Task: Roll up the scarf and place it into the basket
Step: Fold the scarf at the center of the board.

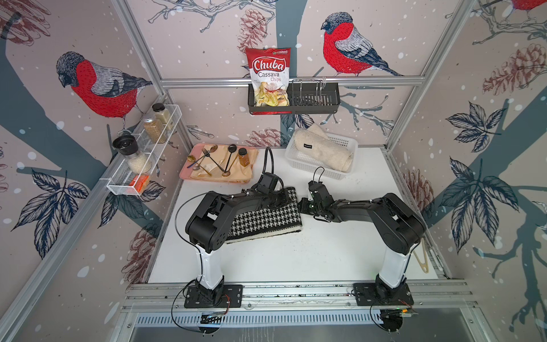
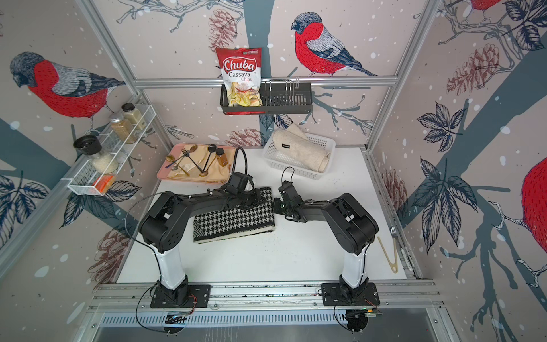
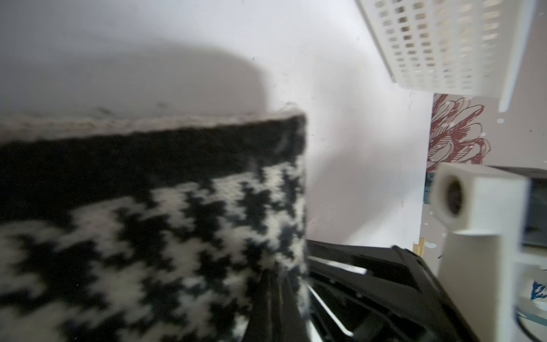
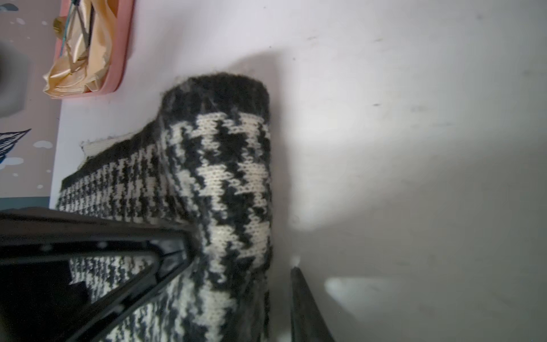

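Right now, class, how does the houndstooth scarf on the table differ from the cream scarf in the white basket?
The houndstooth scarf is black-and-white patterned; the cream scarf is plain. The houndstooth scarf lies on the table, mostly flat with only one end curled over; the cream scarf is fully rolled up and lies in the basket. Both look like soft, woolly fabric.

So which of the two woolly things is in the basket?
The plain cream roll lies in the white basket; the black-and-white checked scarf is on the table.
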### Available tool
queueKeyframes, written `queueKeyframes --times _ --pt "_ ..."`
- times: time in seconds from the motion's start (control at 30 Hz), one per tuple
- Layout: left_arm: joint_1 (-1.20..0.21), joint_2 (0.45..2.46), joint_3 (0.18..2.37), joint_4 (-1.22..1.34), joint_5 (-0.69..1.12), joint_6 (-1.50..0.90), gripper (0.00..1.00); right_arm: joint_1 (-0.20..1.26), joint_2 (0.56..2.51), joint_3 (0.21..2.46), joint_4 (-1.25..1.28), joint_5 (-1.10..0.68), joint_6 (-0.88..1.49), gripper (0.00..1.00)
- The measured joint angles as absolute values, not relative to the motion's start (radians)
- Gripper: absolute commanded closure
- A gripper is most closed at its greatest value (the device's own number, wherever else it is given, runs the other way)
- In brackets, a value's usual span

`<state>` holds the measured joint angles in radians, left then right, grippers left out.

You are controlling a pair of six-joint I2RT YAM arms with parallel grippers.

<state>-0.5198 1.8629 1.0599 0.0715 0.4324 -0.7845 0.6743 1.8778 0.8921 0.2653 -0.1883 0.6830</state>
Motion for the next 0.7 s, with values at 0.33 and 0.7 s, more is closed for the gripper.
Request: queueKeyframes --times 0.33,0.7 --pt "-0.52 1.826 1.011 -0.012 0.326 -0.77 1.0 0.674 1.896 0.879 0.334 -0.233 0.684 0.8" --pt "-0.52 1.823 0.975 -0.016 0.285 -0.766 1.0 0.669 1.89 0.831 0.419 -0.33 0.714 0.8"
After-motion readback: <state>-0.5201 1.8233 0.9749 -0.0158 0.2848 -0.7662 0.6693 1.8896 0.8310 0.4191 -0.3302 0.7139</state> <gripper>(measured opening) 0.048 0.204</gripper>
